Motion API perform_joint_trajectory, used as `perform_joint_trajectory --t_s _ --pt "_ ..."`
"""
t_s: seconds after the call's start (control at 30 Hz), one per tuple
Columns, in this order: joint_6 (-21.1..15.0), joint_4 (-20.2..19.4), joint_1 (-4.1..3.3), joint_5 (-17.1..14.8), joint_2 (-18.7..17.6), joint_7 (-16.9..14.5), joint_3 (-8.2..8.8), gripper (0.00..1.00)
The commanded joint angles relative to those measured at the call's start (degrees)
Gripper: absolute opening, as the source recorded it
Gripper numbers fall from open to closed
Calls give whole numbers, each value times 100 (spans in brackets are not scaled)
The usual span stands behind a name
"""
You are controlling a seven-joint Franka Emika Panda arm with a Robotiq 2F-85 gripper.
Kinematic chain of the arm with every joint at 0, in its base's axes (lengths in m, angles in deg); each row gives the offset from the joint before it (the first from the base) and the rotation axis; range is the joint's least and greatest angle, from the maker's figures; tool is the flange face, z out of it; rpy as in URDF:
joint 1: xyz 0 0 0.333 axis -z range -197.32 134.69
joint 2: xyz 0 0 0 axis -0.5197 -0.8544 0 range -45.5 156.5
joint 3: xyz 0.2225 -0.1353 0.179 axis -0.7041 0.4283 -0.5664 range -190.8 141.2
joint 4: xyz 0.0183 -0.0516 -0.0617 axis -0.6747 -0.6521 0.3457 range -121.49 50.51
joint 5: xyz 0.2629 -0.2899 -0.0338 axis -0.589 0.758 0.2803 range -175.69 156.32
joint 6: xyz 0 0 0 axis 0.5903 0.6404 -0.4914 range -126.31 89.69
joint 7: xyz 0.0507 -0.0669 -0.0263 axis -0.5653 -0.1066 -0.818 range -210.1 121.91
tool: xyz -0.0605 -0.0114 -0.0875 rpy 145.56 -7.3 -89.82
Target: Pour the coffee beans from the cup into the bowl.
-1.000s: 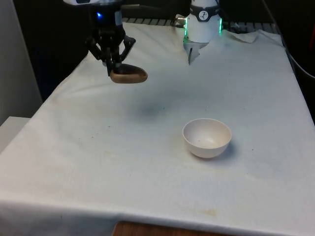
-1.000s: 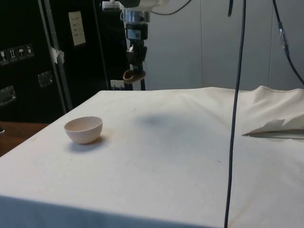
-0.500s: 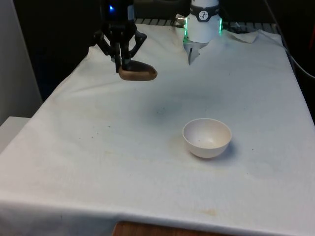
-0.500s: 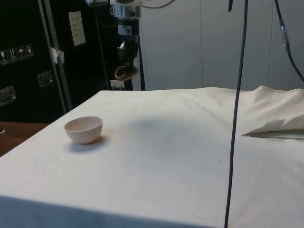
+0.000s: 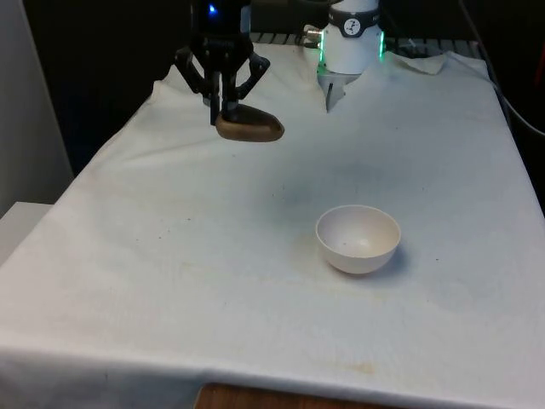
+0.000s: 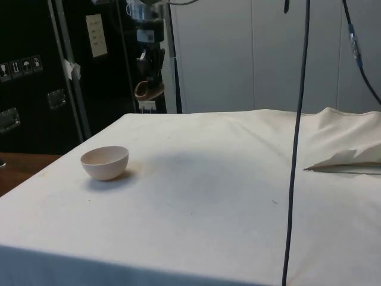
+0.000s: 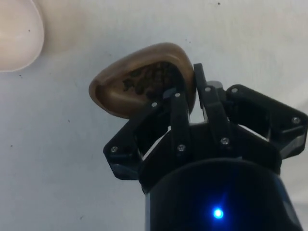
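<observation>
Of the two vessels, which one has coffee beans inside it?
The brown cup, held above the table by the gripper; dark beans lie inside. The white bowl stands apart on the cloth.

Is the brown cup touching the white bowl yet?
Apart. The front view shows the cup held in the air by the end effector, with bare cloth between it and the bowl.

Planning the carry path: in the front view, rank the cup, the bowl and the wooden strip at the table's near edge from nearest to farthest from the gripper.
1. Cup: held in the gripper, raised above the cloth.
2. Bowl: on the cloth, toward the front view's right and nearer the camera.
3. Wooden strip: at the table's near edge.
</observation>
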Motion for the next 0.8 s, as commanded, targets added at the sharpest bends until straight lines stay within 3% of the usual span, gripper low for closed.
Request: perform_joint_trajectory --t_s 0.0,0.07,0.1,0.13,0.4,0.43,0.47,0.63,0.67,0.7,0.73,0.77 --pt "40 46 -52 132 -17 126 17 12" --pt "46 86 -52 286 -29 269 -40 12" --pt "0 46 0 212 0 189 -80 12" --pt "46 92 -52 332 -29 309 -63 12" --pt "52 218 -46 802 -80 705 -229 12" --pt "0 160 0 751 -40 653 -269 12" --pt "52 235 -46 848 -92 745 -241 12" --pt "69 372 -52 1134 -178 985 -332 12" --pt "69 407 -52 1180 -201 1031 -355 12" --pt "6 355 0 1140 -166 985 -401 12" --pt "74 435 -52 1220 -218 1071 -372 12" --pt "80 464 -52 1266 -235 1112 -395 12"
